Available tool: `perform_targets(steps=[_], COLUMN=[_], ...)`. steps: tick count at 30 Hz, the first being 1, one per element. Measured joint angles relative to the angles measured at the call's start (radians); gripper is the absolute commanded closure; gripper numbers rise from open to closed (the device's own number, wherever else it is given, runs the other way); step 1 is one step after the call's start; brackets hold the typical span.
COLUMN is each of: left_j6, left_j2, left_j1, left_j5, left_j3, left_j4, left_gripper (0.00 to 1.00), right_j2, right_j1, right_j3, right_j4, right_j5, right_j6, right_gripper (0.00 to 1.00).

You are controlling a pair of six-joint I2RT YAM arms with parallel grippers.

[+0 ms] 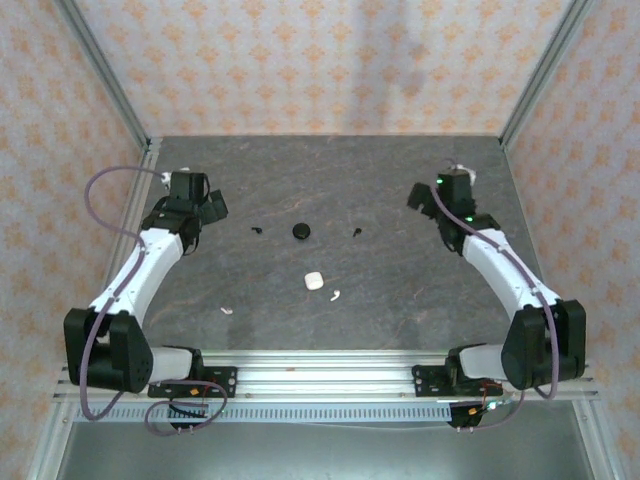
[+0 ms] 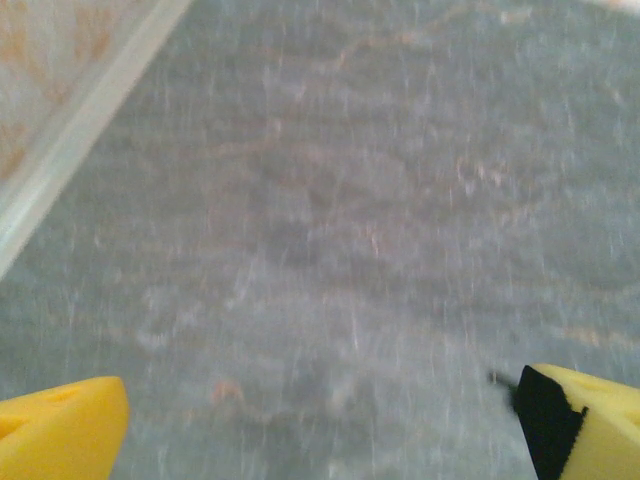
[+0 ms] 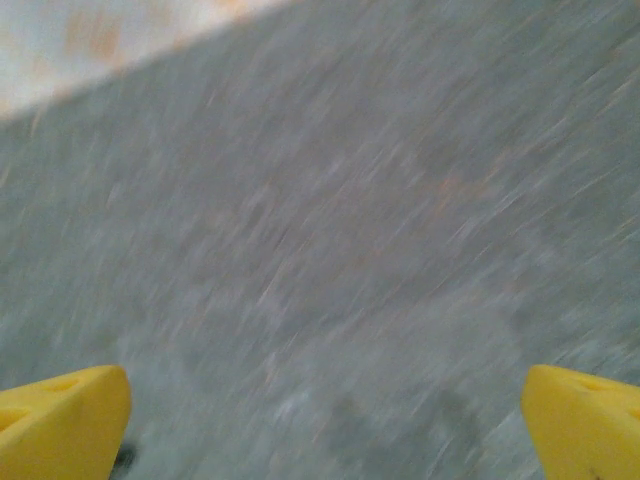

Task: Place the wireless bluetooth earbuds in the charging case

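A small white case (image 1: 313, 281) lies near the middle of the dark table, and a round black case (image 1: 301, 231) lies behind it. One white earbud (image 1: 335, 295) rests just right of the white case, another white earbud (image 1: 227, 310) lies further left. A black earbud (image 1: 257, 230) sits left of the black case and a second black earbud (image 1: 357, 233) right of it. My left gripper (image 1: 212, 206) hovers at the far left, open and empty (image 2: 320, 420). My right gripper (image 1: 420, 196) hovers at the far right, open and empty (image 3: 325, 420). Both wrist views are motion-blurred.
Patterned walls with metal frame posts (image 1: 130, 110) enclose the table on three sides. An aluminium rail (image 1: 320, 375) runs along the near edge by the arm bases. A pale wall strip (image 2: 70, 150) edges the left wrist view.
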Motion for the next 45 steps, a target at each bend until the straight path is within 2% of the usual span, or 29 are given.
perform_targets(steps=[7,11,16,20,26,31,45], left_j6=[-0.059,-0.101,-0.148,-0.167,-0.175,-0.198,-0.215], left_j2=[-0.129,-0.183,-0.221,-0.219,-0.219,-0.219,-0.199], left_j1=[-0.029,-0.157,-0.291,-0.334,-0.344,-0.344,-0.351], left_j5=[0.168,0.228,0.267,0.275,0.274,0.27,0.269], left_j3=[-0.101,-0.167,-0.23,-0.244,-0.244,-0.244,-0.245], left_j4=[-0.12,-0.133,-0.117,-0.109,-0.103,-0.101,-0.088], left_gripper=[0.0,0.01,0.02,0.02,0.02,0.02,0.02], right_j2=[0.154,0.279,0.441,0.53,0.579,0.588,0.679], right_j1=[0.333,0.509,0.647,0.669,0.667,0.667,0.667], right_j3=[0.093,0.192,0.337,0.412,0.451,0.473,0.509], right_j4=[-0.196,-0.26,-0.315,-0.351,-0.392,-0.425,-0.451], right_j5=[-0.043,-0.054,-0.07,-0.107,-0.127,-0.141,-0.204], right_j6=[0.073,0.117,0.153,0.164,0.172,0.174,0.172], right_gripper=[0.01,0.03,0.15,0.18,0.18,0.29,0.28])
